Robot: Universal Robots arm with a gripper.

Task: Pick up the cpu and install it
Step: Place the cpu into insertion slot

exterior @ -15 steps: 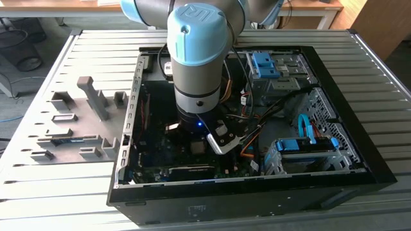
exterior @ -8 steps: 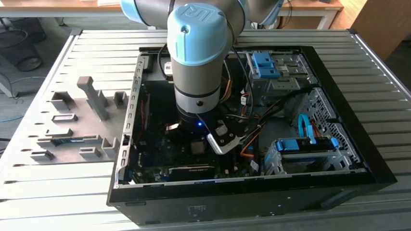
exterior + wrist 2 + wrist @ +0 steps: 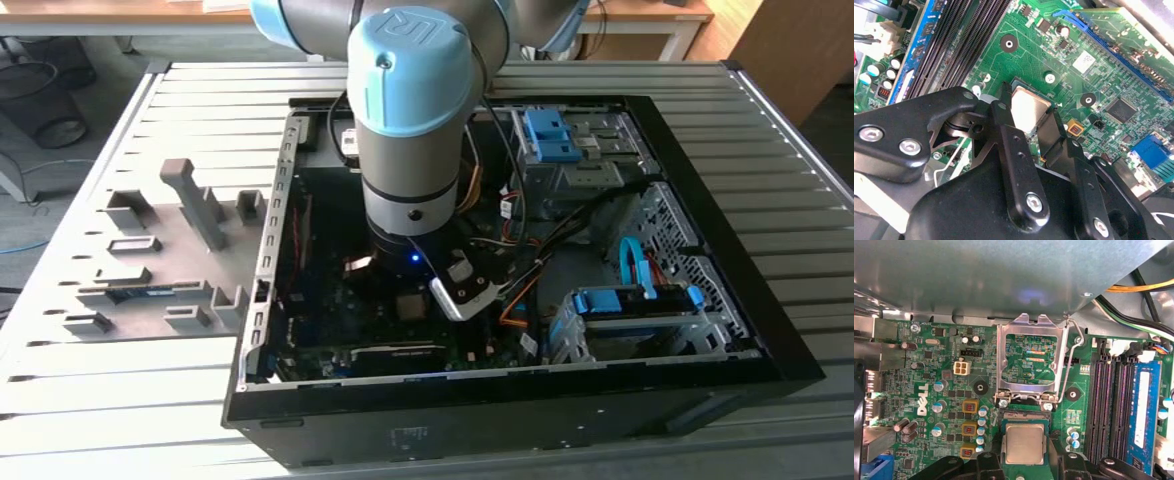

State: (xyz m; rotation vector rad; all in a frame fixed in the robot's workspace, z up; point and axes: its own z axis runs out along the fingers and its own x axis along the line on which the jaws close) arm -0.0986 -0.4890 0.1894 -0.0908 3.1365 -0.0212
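Observation:
The cpu point(image 3: 1024, 442) is a small square chip with a silvery face, lying flat on the green motherboard point(image 3: 944, 405) in the socket, just below the raised socket frame point(image 3: 1028, 325). In both wrist views my gripper point(image 3: 1025, 456) straddles it, one black finger point(image 3: 990, 462) against each side edge, shut on the chip. The second wrist view gives the cpu point(image 3: 1028, 111) between the two fingertips point(image 3: 1005, 102). In the exterior view the arm point(image 3: 411, 150) reaches straight down into the open computer case point(image 3: 747, 330).
The socket's wire lever point(image 3: 1066, 371) stands beside the open frame. Black memory slots point(image 3: 1110, 410) and a blue slot point(image 3: 1146, 410) run alongside. Cables point(image 3: 1134, 290) and the case wall point(image 3: 979, 275) hang overhead. Blue drive bays point(image 3: 627, 305) fill one case end. A grey parts fixture point(image 3: 147, 270) lies at the exterior view's left.

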